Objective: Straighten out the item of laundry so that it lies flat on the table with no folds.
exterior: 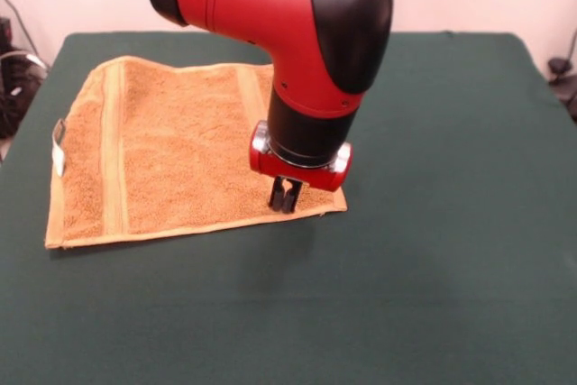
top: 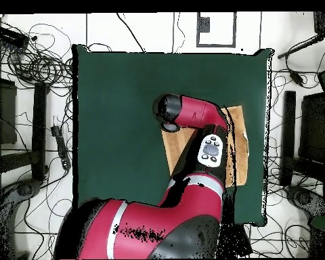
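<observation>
Towel (exterior: 180,146) seen spread nearly flat on table (exterior: 433,250), woven border bands visible, white tag (exterior: 59,161) shown at towel edge farthest from gripper. Gripper (exterior: 285,197) positioned over towel edge nearest camera, by its right corner in front view, fingertips (exterior: 276,194) drawn close together, narrow gap between them; tips seen at towel surface, grasp of cloth cannot be told. Arm (top: 192,112) seen covering part of towel in overhead view.

Towel: squarish orange-yellow terry cloth towel (exterior: 180,146), rough looped pile, flat woven bands.
Surface: dark green matt cloth-like surface (exterior: 433,250).
Arm: glossy red-and-black plastic arm (exterior: 297,24).
</observation>
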`<state>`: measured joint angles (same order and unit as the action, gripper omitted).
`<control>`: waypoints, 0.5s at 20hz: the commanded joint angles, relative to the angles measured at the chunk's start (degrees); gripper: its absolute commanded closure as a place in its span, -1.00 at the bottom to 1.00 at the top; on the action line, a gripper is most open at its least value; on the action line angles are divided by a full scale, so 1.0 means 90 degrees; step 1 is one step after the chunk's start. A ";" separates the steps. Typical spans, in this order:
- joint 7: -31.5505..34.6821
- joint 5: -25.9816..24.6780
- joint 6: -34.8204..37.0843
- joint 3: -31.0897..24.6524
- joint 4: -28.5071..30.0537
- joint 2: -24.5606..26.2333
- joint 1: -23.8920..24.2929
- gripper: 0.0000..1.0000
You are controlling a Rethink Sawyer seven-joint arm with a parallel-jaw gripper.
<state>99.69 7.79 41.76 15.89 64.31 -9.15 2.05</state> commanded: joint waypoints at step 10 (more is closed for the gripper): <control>0.0418 -0.0124 0.0064 -0.0888 -0.0173 0.0333 -0.0281 1.00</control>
<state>99.69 7.65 41.78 15.89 63.99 -9.03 2.02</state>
